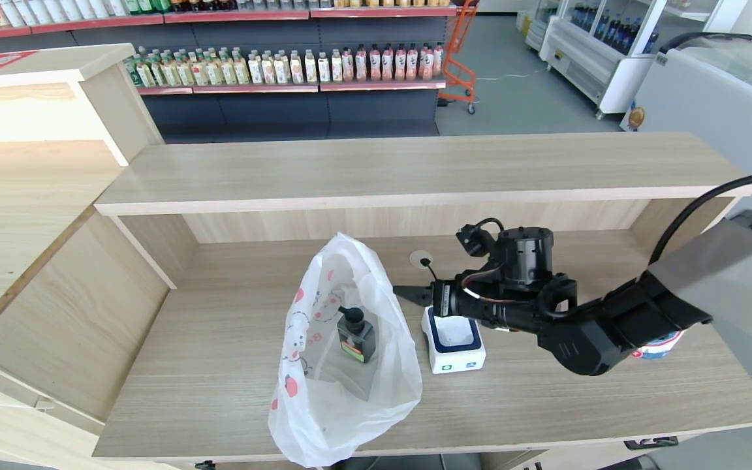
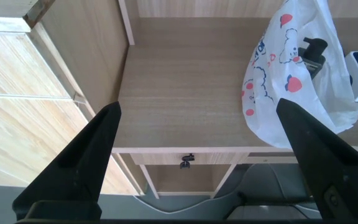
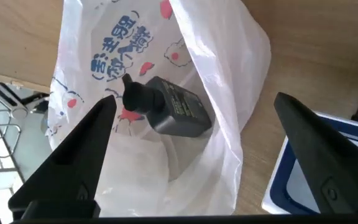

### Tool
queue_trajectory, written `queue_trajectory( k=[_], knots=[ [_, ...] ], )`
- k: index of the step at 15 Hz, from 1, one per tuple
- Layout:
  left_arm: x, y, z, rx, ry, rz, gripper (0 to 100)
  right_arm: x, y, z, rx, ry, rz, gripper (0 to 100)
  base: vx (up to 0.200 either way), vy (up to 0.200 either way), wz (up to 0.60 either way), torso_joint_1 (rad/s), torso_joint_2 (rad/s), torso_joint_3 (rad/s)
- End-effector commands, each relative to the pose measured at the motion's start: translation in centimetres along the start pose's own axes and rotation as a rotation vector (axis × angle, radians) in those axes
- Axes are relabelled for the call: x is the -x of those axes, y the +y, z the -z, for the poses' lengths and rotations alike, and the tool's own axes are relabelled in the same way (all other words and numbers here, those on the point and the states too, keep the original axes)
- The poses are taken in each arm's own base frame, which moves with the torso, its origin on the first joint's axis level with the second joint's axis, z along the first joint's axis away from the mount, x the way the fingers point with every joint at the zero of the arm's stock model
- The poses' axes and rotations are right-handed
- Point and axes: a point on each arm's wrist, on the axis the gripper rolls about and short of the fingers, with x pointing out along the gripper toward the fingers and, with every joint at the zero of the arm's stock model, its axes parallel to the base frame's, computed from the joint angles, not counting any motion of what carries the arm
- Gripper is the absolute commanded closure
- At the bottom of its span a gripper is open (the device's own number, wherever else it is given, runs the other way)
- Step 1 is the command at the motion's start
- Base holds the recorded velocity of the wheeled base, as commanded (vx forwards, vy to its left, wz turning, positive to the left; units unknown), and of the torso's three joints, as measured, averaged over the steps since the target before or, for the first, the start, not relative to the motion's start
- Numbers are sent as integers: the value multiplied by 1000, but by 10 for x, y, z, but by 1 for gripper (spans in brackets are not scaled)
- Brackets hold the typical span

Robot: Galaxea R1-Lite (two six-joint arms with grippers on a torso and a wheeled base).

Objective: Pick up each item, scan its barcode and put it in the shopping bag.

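A white shopping bag (image 1: pixel 343 365) with red prints stands open on the wooden counter (image 1: pixel 546 398). Inside it leans a dark pump bottle (image 1: pixel 356 334), seen close up as the bottle (image 3: pixel 176 107) in the right wrist view. My right gripper (image 1: pixel 412 295) hovers just right of the bag's rim, above the white and blue scanner (image 1: pixel 454 339); it (image 3: pixel 194 101) is open and holds nothing. A white, blue and red container (image 1: pixel 660 346) peeks out from under the right arm. My left gripper (image 2: pixel 199 107) is open and empty, off the counter's front left edge, with the bag (image 2: pixel 291 68) to one side.
A raised wooden ledge (image 1: pixel 415 170) runs along the back of the counter, and a side panel (image 1: pixel 76 313) closes its left end. A cable grommet (image 1: pixel 421 258) sits behind the scanner. A drawer handle (image 2: pixel 187 161) hangs under the front edge.
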Motion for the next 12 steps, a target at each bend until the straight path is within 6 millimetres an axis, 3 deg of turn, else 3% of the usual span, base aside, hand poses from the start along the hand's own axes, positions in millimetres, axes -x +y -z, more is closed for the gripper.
queue_trajectory(
  k=[1, 3, 4, 6, 7, 8, 9, 10, 12],
  knots=[
    [0, 0, 0, 0, 0, -1, 0, 48, 10, -35, -33, -104, 9, 0, 0, 0, 0, 0, 0, 0],
    [0, 0, 0, 0, 0, -1, 0, 108, 15, -48, -1, -178, 57, 0, 0, 0, 0, 0, 0, 0],
    [0, 0, 0, 0, 0, -1, 0, 147, 18, -48, 50, -212, 121, 0, 0, 0, 0, 0, 0, 0],
    [0, 0, 0, 0, 0, -1, 0, 227, 21, -14, 106, -234, 349, 0, 0, 0, 0, 0, 0, 0],
    [0, 0, 0, 0, 0, -1, 0, 230, 22, -12, 106, -236, 356, 0, 0, 0, 0, 0, 0, 0],
    [0, 0, 0, 0, 0, -1, 0, 285, 34, 44, 88, -255, 479, 0, 0, 0, 0, 0, 0, 0],
    [0, 0, 0, 0, 0, -1, 0, 309, 42, 77, 90, -252, 522, 0, 0, 0, 0, 0, 0, 0],
    [0, 0, 0, 0, 0, -1, 0, 325, 47, 98, 113, -258, 576, 0, 0, 0, 0, 0, 0, 0],
    [0, 0, 0, 0, 0, -1, 0, 346, 61, 120, 149, -297, 600, 0, 0, 0, 0, 0, 0, 0]
  ],
)
